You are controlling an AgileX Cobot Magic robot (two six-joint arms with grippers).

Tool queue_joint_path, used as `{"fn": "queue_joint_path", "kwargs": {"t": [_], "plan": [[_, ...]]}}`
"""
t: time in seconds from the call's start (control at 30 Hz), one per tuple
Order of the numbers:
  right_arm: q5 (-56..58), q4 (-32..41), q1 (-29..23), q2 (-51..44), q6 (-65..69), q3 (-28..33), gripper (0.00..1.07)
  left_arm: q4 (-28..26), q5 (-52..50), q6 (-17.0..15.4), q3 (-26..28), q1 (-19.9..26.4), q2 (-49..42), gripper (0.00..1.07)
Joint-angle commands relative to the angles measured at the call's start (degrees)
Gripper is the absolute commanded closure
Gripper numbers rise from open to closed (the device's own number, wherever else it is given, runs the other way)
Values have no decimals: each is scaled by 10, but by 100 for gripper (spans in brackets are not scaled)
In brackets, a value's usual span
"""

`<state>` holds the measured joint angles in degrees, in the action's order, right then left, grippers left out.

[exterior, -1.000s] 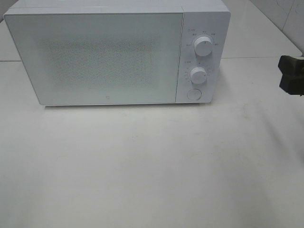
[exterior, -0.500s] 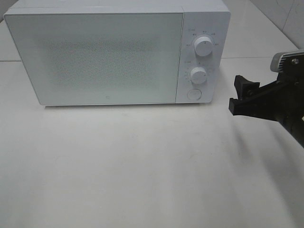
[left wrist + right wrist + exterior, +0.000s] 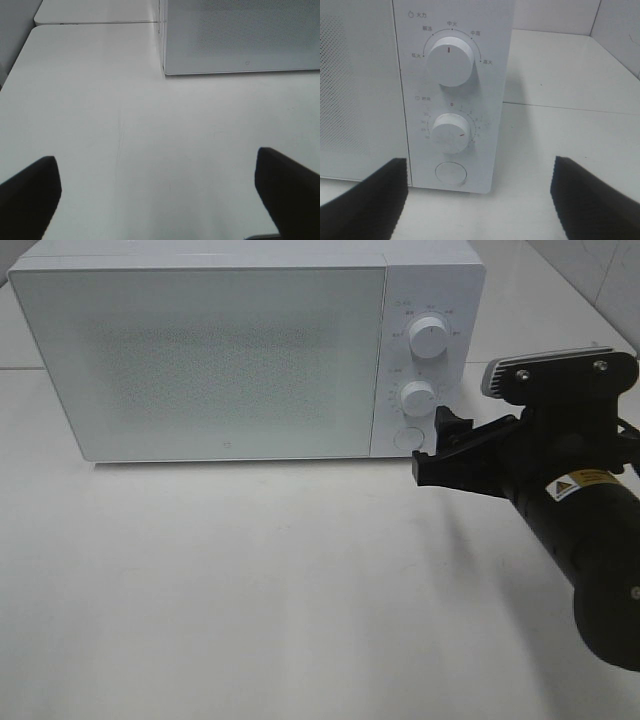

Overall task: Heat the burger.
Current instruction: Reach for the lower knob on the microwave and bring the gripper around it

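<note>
The burger is not in view. A white microwave (image 3: 220, 360) stands at the back of the table with its door shut. Its panel has an upper knob (image 3: 429, 337), a lower knob (image 3: 418, 398) and a round button (image 3: 406, 438). My right gripper (image 3: 437, 447) is open and empty, just in front of the panel's lower right, level with the button. In the right wrist view the right gripper (image 3: 479, 200) faces the upper knob (image 3: 451, 61), lower knob (image 3: 451, 132) and button (image 3: 451, 173). My left gripper (image 3: 159, 190) is open and empty over bare table, apart from the microwave's lower left corner (image 3: 165, 70).
The white table (image 3: 250, 590) stretches in front of the microwave. A second table surface (image 3: 540, 310) lies behind to the right, with a tiled wall (image 3: 610, 275) at the far right. The table's left edge (image 3: 20, 65) shows in the left wrist view.
My right arm has come in from the right edge and moved left to the microwave's control panel. The microwave has not moved.
</note>
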<state>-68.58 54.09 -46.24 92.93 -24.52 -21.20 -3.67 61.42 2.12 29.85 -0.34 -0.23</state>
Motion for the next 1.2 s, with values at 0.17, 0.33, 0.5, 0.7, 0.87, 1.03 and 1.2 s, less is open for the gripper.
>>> {"fn": "queue_joint_path", "kwargs": {"t": [0.17,0.33,0.5,0.7,0.87,1.03,1.2], "plan": [[-7,14,-13,36,2,-39,31,-1,1,-3,-3,1,-10,9],[-13,10,-13,58,10,-45,31,-1,1,-2,-3,1,-10,9],[-26,10,-11,85,23,-55,31,-1,1,-3,-3,1,-10,9],[-22,-3,19,126,36,-104,31,-1,1,-2,-3,1,-10,9],[-19,-38,44,159,43,-144,31,-1,1,-3,-3,1,-10,9],[-20,-52,62,190,59,-176,31,-1,1,-3,-3,1,-10,9],[-25,-54,69,217,61,-202,31,-1,1,-3,-3,1,-10,9]]}}
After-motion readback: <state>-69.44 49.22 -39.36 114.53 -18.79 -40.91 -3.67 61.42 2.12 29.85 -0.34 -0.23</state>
